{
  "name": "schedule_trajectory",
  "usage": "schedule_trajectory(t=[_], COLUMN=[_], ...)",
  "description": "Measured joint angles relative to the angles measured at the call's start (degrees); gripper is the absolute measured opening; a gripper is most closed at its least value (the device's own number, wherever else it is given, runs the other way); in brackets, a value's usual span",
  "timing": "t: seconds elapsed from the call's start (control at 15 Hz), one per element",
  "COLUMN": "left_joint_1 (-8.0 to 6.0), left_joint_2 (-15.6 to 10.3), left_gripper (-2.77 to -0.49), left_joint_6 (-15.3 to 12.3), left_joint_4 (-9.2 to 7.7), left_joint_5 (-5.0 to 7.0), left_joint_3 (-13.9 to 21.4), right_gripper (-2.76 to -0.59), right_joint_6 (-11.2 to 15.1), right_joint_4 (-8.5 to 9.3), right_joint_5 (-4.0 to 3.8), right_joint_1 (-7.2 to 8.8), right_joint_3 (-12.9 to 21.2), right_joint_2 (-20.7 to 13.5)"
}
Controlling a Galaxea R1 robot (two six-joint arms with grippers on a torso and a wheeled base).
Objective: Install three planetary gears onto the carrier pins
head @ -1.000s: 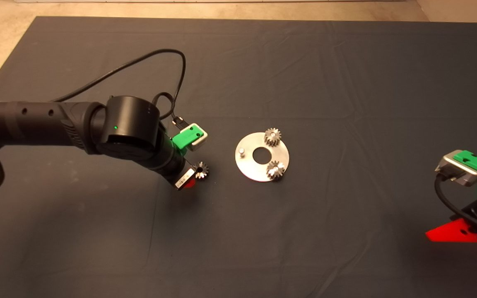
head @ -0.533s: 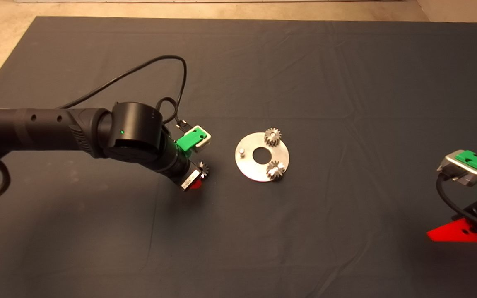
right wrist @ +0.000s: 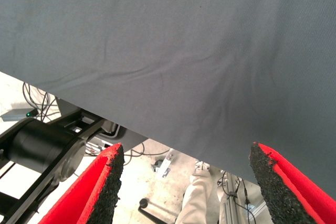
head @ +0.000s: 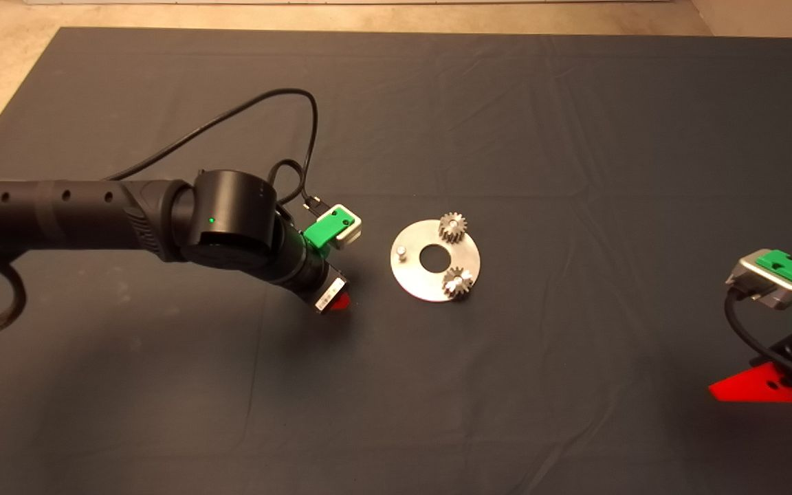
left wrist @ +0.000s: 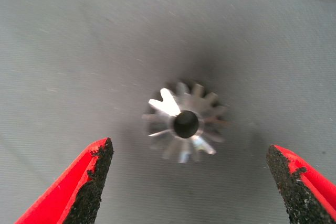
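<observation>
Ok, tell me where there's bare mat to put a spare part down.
Bare mat runs wide between the carrier disc and the parked right claw. Crowded: the left claw, open, straddles the loose gear beside the disc.

Bright metal parts on a matt, creased cloth mat (head: 506, 124)

The silver disc (head: 415, 280) is smooth, satin-bright metal, its free carrier pin (head: 401, 251) polished; the two seated planetary gears (head: 452, 227) are grey steel with glinting teeth; the loose gear (left wrist: 184, 121) shows mirror-shiny tooth faces around a dark bore; the left gripper (left wrist: 190, 182) has glossy red plastic fingers with rough, gritty black pads (left wrist: 95, 182); the right gripper (right wrist: 186, 187) looks the same; the arm (head: 93, 213) casings are matt black plastic.
</observation>
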Motion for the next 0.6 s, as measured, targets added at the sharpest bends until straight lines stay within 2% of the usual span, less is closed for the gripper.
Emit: schedule_trajectory(t=[0.27,0.47,0.6], left_joint_1=[0.57,1.54,1.55], left_joint_2=[0.0,0.0,0.02], left_gripper=[-1.19,-1.19,-1.19], left_joint_6=[-0.04,-0.06,-0.06], left_joint_4=[0.36,1.51,1.92], left_joint_5=[-0.3,-0.4,-1.76], left_joint_3=[0.0,-0.18,-0.8], right_gripper=[-1.6,-1.6,-1.6], right_joint_6=[0.01,0.0,-0.01], right_joint_4=[0.0,0.0,0.0], right_joint_5=[0.13,0.22,0.37], right_joint_1=[0.01,0.01,-0.01], right_joint_3=[0.0,0.0,0.0], right_joint_2=[0.0,0.0,0.0])
